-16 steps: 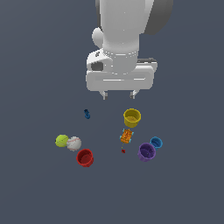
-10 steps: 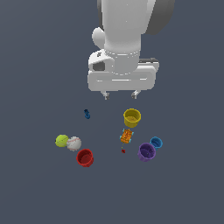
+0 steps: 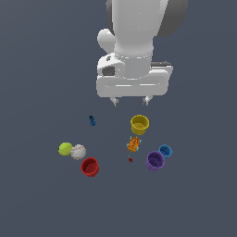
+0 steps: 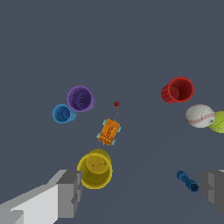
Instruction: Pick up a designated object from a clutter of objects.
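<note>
Blue knobby piece (image 3: 92, 121): lay flat on the worktop (image 3: 41, 199), alone, well apart from the cups, at the exterior view's left of the yellow cup (image 3: 139, 124).
Long axis: in the wrist view (image 4: 187, 181) it ran diagonally, one end toward a grey finger (image 4: 214, 188).
Gripper (image 3: 130, 100): hovered above the worktop, jaws spread wide, holding nothing.
Nearby: green ball (image 3: 65, 148) touched white baseball (image 3: 78, 151); red cup (image 3: 90, 166) just beside.

Glossy white arm, boxy pincer (image 3: 130, 100), grey fingers (image 4: 70, 192)

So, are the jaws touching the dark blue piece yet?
Apart. The exterior view shows the open gripper hanging above the dark blue piece, bare floor between them.
</note>
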`<state>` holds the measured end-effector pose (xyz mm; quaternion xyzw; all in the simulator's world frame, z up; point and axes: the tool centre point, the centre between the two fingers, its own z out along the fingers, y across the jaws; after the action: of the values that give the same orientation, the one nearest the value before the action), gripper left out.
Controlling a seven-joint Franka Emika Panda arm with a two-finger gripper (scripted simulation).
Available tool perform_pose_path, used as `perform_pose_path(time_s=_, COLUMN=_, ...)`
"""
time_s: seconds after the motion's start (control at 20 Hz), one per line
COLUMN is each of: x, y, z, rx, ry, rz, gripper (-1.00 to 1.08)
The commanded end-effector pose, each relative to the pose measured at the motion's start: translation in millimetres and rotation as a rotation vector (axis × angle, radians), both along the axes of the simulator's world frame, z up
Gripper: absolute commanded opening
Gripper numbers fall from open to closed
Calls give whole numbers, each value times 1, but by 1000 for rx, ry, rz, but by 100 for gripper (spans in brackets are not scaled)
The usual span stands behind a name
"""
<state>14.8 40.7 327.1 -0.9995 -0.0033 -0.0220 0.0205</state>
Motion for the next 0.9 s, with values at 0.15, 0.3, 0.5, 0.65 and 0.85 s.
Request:
perform_pose_path(time_s=0.15, x=-1, y=-8, z=-10, rx=-1, ry=1, rz=13, gripper=100)
perform_pose_path(time_s=0.3, x=-2, y=-17, z=-20, rx=-1, ry=1, rz=28, gripper=100)
perform_pose_path(time_s=0.5, x=-6, y=-33, z=-38, rx=-3, ry=2, rz=55, gripper=100)
perform_pose_path(time_s=0.65, x=-11, y=-48, z=-56, rx=-5, ry=3, rz=82, gripper=100)
perform_pose_path(time_s=0.85, x=-21, y=-73, z=-85, rx=-9, ry=5, rz=125, gripper=100)
